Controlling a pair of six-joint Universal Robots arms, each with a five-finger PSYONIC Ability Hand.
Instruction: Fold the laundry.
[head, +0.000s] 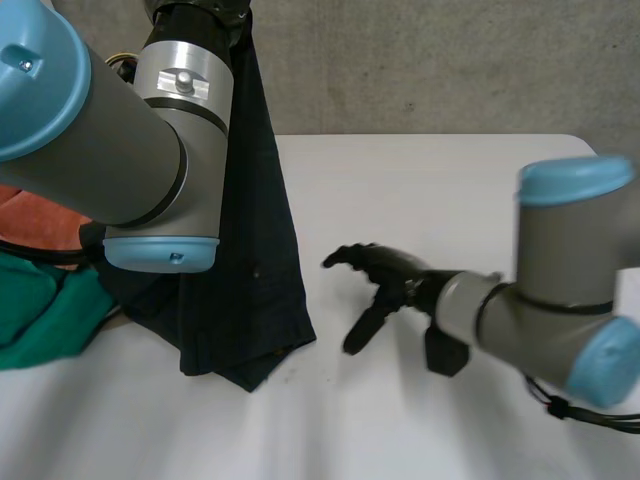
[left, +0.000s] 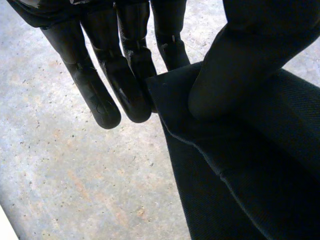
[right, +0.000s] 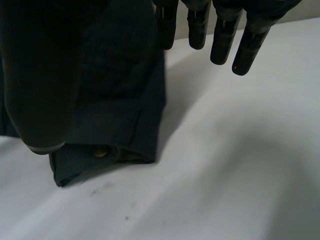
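1. At the lower left of the head view, a green cloth (head: 35, 310) is seen bunched at the frame's edge. An orange cloth (head: 30, 215) lies just above it in the frame. Both are partly hidden by the left arm (head: 100, 130).
2. The upper left of the head view is taken up by the left arm, which is raised above the tabletop (head: 420, 200).
3. A dark navy garment (head: 245, 270) is held up by the left hand (left: 130, 60). It hangs from the top of the head view, left of centre, down to the lower middle. There its bottom end is rested on the tabletop.
4. In the left wrist view, the garment's (left: 260, 165) upper edge is pinched between the straight fingers (left: 100, 100) and the thumb (left: 235, 65), which is pressed onto the cloth. A concrete wall (left: 60, 170) is seen beyond the fingertips.
5. A grey wall (head: 450, 60) is seen along the top of the head view, behind the white tabletop.
6. Right of centre in the head view, the right hand (head: 385, 275) is held over the tabletop, near the garment's lower end but apart from it. Its fingers are spread and loosely bent, and nothing is held.
7. In the right wrist view, the fingers (right: 222, 35) are seen straight and apart over the bare tabletop (right: 240, 165). The thumb (right: 35, 90) is held in front of the garment (right: 120, 90).
8. A button (right: 100, 152) is seen near the garment's bottom hem, which lies on the tabletop.
9. The right arm (head: 560, 290) enters from the right edge of the head view.
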